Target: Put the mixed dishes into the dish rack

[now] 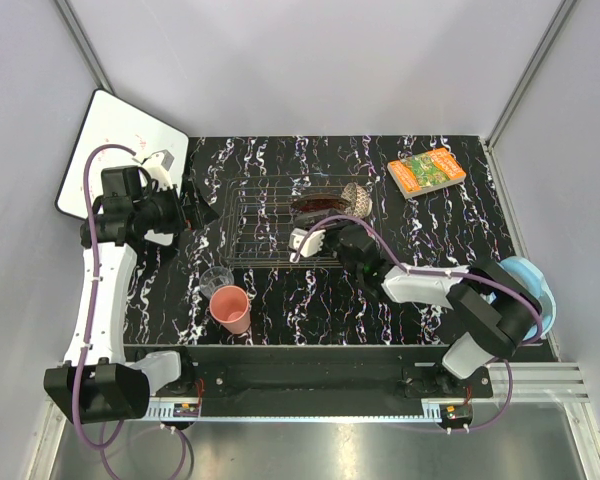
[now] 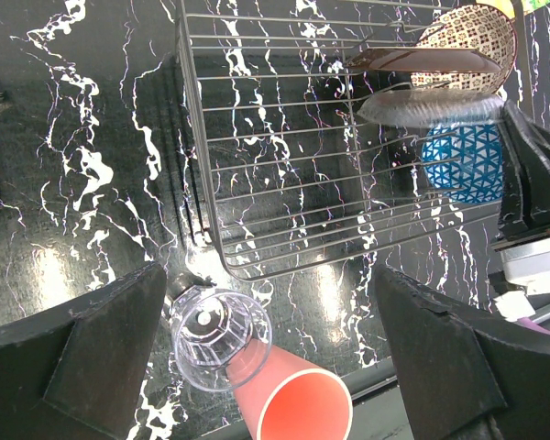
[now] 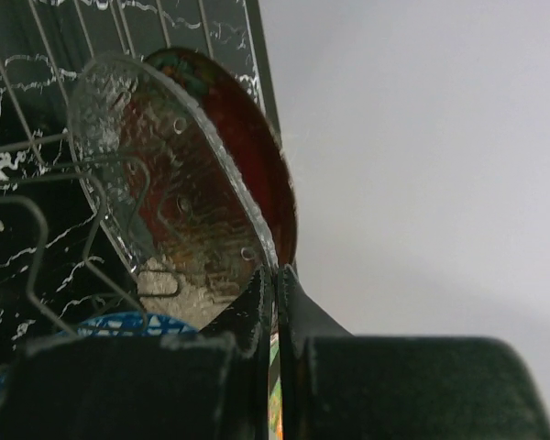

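Left gripper (image 1: pixel 198 205) hovers at the dish rack's (image 1: pixel 265 225) nine o'clock, jaws spread wide and empty, probably readied for a round body. Down at seven o'clock the small clear glass (image 2: pixel 218 339) and pink plastic cup (image 2: pixel 298 403) wait on the table, touching. Over to the rack's three o'clock end: clear glass plate (image 3: pixel 156 174) and red flower-rimmed dish (image 3: pixel 257 165) stand on edge, propped by wires. Right gripper (image 3: pixel 275 284) has its jaws pressed together at the plate's rim, likely steadying it; a true pinch I cannot confirm.

Qty: rack (image 1: pixel 270 215) x1, bowls (image 2: pixel 463 165) (image 2: pixel 467 37) x2, plates (image 2: pixel 422 108) (image 2: pixel 412 60) x2, cup (image 1: pixel 231 308) x1, glass (image 1: pixel 217 278) x1, book (image 1: pixel 427 171) x1, board (image 1: pixel 110 150) x1.
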### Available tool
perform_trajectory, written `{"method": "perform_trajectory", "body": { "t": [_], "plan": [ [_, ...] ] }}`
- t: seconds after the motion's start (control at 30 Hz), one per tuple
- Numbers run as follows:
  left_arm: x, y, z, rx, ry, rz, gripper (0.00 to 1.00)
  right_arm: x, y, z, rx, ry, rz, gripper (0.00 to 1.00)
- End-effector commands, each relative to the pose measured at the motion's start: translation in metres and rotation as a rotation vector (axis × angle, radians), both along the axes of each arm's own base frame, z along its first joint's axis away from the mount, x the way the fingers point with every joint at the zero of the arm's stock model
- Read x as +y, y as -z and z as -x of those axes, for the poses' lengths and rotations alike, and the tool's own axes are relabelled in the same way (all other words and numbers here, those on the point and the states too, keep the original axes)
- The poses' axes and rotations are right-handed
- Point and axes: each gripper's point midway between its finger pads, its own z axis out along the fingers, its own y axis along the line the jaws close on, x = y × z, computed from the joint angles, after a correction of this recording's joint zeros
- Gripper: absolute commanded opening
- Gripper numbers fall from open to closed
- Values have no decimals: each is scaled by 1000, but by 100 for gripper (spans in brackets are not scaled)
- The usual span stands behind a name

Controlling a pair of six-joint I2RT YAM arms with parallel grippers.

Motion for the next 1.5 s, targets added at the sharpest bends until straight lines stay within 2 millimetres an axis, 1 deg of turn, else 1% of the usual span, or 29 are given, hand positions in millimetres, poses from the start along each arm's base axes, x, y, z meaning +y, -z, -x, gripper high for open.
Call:
{"method": "perform_trajectory", "body": {
  "t": [0.0,0.2,0.27,0.33,0.37,0.4,0.5,0.63,0.7,0.73,0.77,0.8,0.83,0.87,0.9,0.93,0.97,1.0,1.07,1.1,1.17,1.2,1.27,1.3,1.33,1.37,1.4,1.43,1.47],
  "plan": [
    [4,-14,-9,-71,-10,-17,99,-21,1,0,2,96,-81,0],
    [3,-17,-7,-79,-10,-12,99,-33,-1,4,-1,151,-136,2],
    [4,-17,-7,-79,-13,-16,99,-37,-11,6,-27,177,-176,7],
    [4,-17,-7,-82,-13,-19,99,-38,-15,10,-33,183,-197,14],
    [4,-18,-7,-83,-11,-17,99,-42,-20,12,-44,196,-214,27],
    [4,-18,-7,-84,-12,-18,99,-43,-20,15,-44,200,-222,34],
    [4,-19,-7,-85,-13,-15,99,-45,-25,25,-43,211,-255,40],
    [4,-17,-6,-81,-13,-14,99,-48,-37,37,-39,234,-307,42],
    [5,-19,-5,-94,-7,-27,99,-50,-58,46,-69,258,-367,42],
    [5,-19,-4,-96,-5,-30,99,-56,-74,52,-79,282,-434,41],
    [5,-20,-4,-100,0,-37,99,-47,-83,63,-66,261,-476,42],
    [6,-20,-3,-106,12,-51,99,-42,-107,69,-59,254,-555,42],
    [4,-20,0,-103,32,-57,99,-38,-96,76,54,269,-597,42],
    [3,-19,0,-102,56,-65,99,-37,-113,87,110,247,-688,43],
    [2,-25,1,-131,103,-94,99,-31,-142,93,170,230,-814,47],
    [-1,-24,9,-124,161,-112,99,-30,-129,106,338,255,-908,48],
    [0,-31,9,-143,181,-140,99,-30,-131,111,391,263,-944,48],
    [5,-29,12,-145,208,-187,99,-28,-129,120,487,282,-1025,48],
    [17,-29,12,-154,183,-266,99,-24,-126,132,597,273,-1125,62],
    [21,-27,15,-153,178,-290,99,-22,-114,138,682,320,-1238,72],
    [21,-26,23,-163,179,-288,99,-22,-107,147,765,335,-1352,99],
    [19,-26,26,-165,181,-277,99,-21,-95,151,828,375,-1440,100],
    [18,-31,31,-179,166,-268,99,-26,-92,162,891,370,-1531,100],
    [18,-31,32,-174,157,-262,99,-26,-77,166,931,376,-1564,100],
    [17,-31,33,-168,156,-258,99,-24,-82,175,970,305,-1580,100],
    [16,-29,33,-153,162,-250,99,-22,-67,179,993,290,-1557,100],
    [15,-25,37,-118,173,-239,96,-19,-70,182,996,246,-1530,100],
    [15,-19,35,-85,180,-233,96,-11,-57,184,1028,264,-1459,94],
    [15,-18,36,-72,181,-232,95,-2,-71,181,1038,264,-1436,88]
  ]
}}
